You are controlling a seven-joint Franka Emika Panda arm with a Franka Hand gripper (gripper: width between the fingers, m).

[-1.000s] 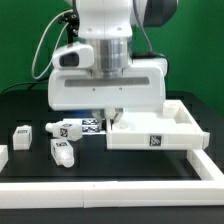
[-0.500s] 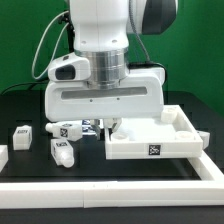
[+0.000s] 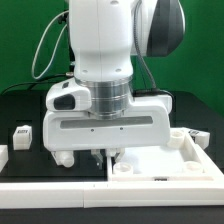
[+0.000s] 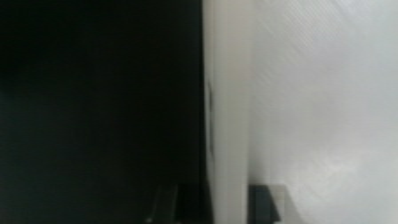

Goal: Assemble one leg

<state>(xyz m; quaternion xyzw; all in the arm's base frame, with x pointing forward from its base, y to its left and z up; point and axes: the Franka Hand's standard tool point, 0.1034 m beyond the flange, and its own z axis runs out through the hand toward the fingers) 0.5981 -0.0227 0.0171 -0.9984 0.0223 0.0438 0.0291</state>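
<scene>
My gripper (image 3: 107, 158) hangs low in the middle of the exterior view, its jaws closed across the near left edge of the large white panel (image 3: 172, 164). In the wrist view the gripper (image 4: 226, 205) has one dark finger on each side of that edge, with the panel (image 4: 311, 100) filling the bright half. One leg (image 3: 20, 134), a small white block with a tag, lies on the black table at the exterior view's left, apart from the gripper. Another leg (image 3: 62, 157) shows partly below the hand, just left of the fingers. Other legs are hidden behind the hand.
A raised white rim (image 3: 60, 198) runs along the front of the table, close to the panel's front edge. A small white piece (image 3: 3, 156) shows at the exterior view's left edge. The arm's wide body blocks the table's middle.
The gripper has come forward and down toward the front rim, and the panel has come with it. The legs and tags near the middle are now hidden behind the hand.
</scene>
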